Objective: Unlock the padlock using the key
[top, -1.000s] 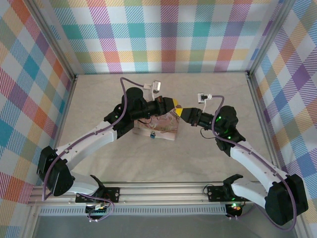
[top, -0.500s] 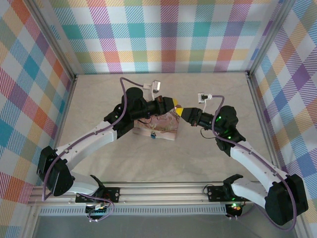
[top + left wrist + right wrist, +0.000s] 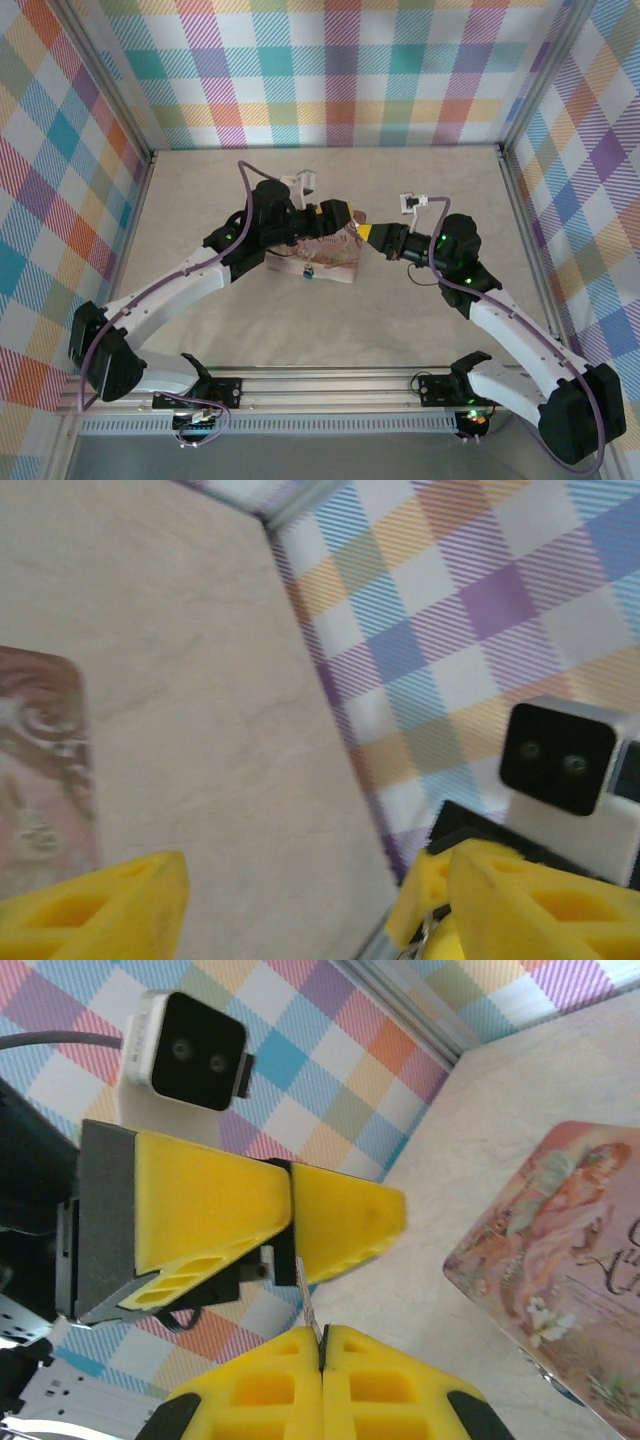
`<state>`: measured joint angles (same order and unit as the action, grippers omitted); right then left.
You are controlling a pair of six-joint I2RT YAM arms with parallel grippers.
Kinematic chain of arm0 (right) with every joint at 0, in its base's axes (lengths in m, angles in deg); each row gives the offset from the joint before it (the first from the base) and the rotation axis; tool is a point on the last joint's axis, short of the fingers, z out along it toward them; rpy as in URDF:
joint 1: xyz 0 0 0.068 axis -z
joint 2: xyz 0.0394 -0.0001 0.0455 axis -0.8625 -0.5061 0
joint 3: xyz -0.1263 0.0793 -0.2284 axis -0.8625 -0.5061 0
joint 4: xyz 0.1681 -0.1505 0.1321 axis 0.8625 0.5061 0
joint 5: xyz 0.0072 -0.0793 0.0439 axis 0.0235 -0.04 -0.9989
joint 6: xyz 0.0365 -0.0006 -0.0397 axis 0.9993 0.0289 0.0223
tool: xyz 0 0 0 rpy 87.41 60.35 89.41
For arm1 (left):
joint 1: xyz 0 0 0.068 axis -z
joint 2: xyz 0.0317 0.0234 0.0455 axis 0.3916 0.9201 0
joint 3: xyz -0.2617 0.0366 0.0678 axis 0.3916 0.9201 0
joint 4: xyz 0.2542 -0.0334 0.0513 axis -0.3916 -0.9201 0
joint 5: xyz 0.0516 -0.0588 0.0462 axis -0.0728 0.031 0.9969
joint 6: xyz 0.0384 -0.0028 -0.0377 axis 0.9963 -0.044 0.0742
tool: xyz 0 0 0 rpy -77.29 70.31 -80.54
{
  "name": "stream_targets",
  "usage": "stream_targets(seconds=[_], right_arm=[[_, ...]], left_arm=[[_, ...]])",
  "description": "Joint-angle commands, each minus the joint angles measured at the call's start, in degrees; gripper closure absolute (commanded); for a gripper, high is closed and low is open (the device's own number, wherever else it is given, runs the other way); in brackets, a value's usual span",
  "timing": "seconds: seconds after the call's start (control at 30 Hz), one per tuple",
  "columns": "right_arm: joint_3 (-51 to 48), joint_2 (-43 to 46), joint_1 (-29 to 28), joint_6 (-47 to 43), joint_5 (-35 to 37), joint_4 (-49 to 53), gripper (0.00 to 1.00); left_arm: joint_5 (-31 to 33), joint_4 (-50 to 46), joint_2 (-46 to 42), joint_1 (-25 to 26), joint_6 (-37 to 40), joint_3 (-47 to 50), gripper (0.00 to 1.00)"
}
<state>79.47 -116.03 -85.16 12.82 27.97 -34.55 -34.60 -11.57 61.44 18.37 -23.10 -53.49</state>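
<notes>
The key (image 3: 308, 1318) is a thin silvery blade. My right gripper (image 3: 322, 1336) is shut on it, above the table just right of the pink tin box (image 3: 330, 258). In the left wrist view the key (image 3: 424, 935) pokes out of the right gripper's yellow fingers (image 3: 425, 895). My left gripper (image 3: 318, 900) is open and holds nothing. From above, the left gripper (image 3: 340, 213) and the right gripper (image 3: 368, 232) meet tip to tip over the tin's right corner. The tiny blue padlock (image 3: 308, 272) sits at the tin's near edge, apart from both grippers.
The pink illustrated tin (image 3: 570, 1260) lies flat mid-table, its corner at the left of the left wrist view (image 3: 40, 770). Plaid walls (image 3: 340, 70) on metal frames enclose the table on three sides. Bare tabletop (image 3: 330, 330) lies between the tin and the arm bases.
The left gripper has opened and let go of the key. The right gripper has closed on the key. The left wrist has shifted slightly left.
</notes>
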Motion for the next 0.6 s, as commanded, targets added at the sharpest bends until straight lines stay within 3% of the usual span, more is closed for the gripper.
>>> stream_targets(seconds=[0.0,0.37,0.5,0.57], right_arm=[[2.25,0.85,-0.28,-6.58,1.79,7.79,1.00],[3.24,-9.36,-0.80,-8.63,1.61,10.96,1.00],[5.50,-15.24,-1.07,-8.61,0.68,10.27,1.00],[6.53,-18.28,-1.24,-7.94,0.23,8.90,1.00]], left_arm=[[8.56,-9.56,-4.95,-0.39,5.60,-1.23,0.25],[20.54,-20.70,-14.95,-0.45,10.45,10.31,0.15],[22.91,-20.87,-18.36,-0.39,11.57,14.32,0.00],[24.00,-20.46,-19.90,-0.39,11.80,16.35,0.00]])
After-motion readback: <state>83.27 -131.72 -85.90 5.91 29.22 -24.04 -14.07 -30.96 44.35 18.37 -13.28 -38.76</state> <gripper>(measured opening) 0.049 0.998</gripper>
